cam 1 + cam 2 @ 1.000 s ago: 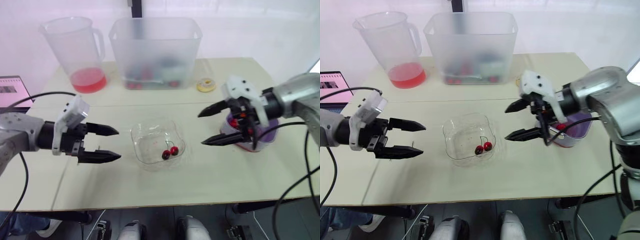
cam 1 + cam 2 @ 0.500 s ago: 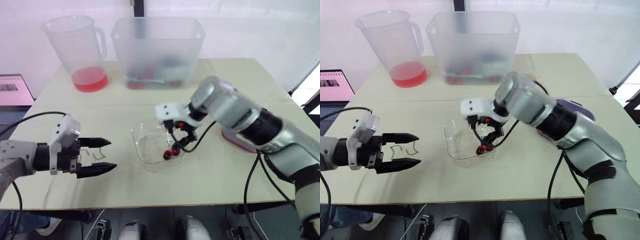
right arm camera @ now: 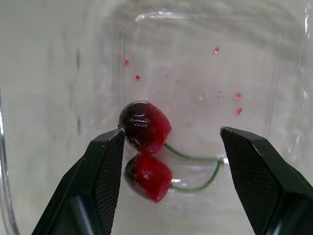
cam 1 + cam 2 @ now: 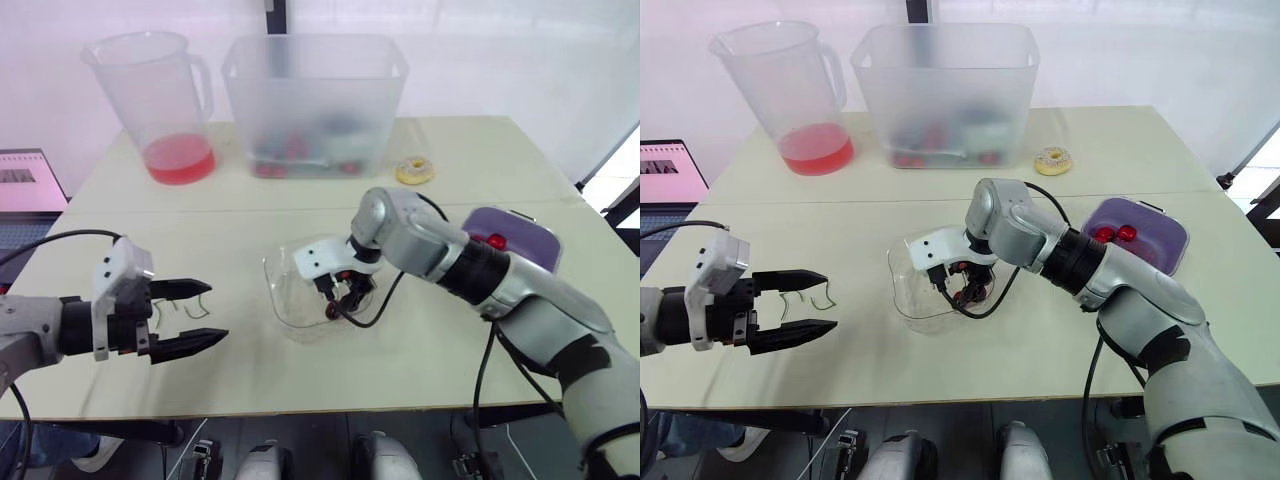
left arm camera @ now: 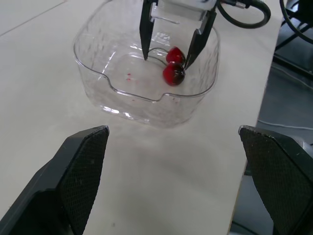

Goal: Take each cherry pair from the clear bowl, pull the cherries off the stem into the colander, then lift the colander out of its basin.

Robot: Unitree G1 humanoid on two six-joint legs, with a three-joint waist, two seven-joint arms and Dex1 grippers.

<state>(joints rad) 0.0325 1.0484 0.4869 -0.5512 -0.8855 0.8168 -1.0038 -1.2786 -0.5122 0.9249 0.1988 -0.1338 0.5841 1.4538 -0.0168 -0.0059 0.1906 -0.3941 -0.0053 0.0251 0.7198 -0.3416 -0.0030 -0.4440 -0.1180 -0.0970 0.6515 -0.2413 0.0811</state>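
Clear plastic bowl (image 4: 272, 290) sits under the open right tool (image 4: 340, 298); the open left tool (image 4: 215, 312) is well apart. Left wrist view: red cherry pair on green stem (image 5: 173, 74) lies between the right tool's tips. Right wrist view: cherries hug one finger (image 3: 105, 166), stem stretching crosswise toward the other.

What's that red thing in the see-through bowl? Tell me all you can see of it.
A cherry pair: two glossy round cherries, one dark red, one brighter, touching side by side, each on a thin green stem; the stems curve and join at their ends. It rests on the bottom of the clear bowl, among a few red specks. The right gripper reaches into the bowl, open, straddling the pair; one finger sits right beside the darker cherry, contact unclear.
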